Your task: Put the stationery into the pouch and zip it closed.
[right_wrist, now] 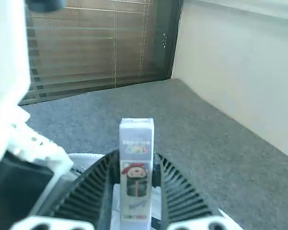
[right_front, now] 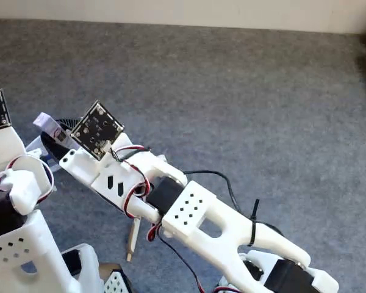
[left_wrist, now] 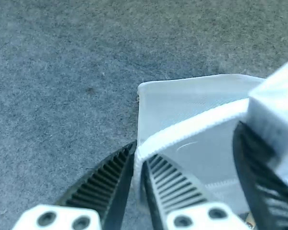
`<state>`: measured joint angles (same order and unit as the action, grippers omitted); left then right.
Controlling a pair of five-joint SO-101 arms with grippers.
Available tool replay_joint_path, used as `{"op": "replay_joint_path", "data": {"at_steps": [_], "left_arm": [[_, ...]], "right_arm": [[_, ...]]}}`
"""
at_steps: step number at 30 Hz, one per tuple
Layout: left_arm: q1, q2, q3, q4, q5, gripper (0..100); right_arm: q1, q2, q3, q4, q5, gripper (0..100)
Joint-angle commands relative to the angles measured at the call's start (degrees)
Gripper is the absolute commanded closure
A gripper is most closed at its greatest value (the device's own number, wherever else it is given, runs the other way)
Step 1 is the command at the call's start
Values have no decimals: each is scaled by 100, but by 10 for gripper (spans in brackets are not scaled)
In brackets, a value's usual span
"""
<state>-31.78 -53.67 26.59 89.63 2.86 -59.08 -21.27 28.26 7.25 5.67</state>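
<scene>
Right fingers [right_wrist: 92, 189] grip cartoon-labelled box [right_wrist: 136, 139]; left fingers [left_wrist: 108, 179] grip pouch [left_wrist: 192, 103].

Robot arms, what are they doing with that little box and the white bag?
They are packing stationery away. The left claw is pinching the edge of the white pouch, which is held up above the grey carpet. The right claw grips a little stationery box with a cartoon on it, one end poking out past the claw. The box is not inside the pouch yet, and the zipping has to wait until it is.
</scene>
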Motion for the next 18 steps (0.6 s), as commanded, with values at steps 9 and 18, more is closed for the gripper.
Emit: {"op": "replay_joint_path", "data": {"at_steps": [9, 18], "left_arm": [[-110, 66, 57, -18, -44, 989], [-110, 66, 57, -18, -44, 989]], "right_arm": [[207, -154, -57, -180, 9, 979], [207, -154, -13, -171, 9, 741]]}}
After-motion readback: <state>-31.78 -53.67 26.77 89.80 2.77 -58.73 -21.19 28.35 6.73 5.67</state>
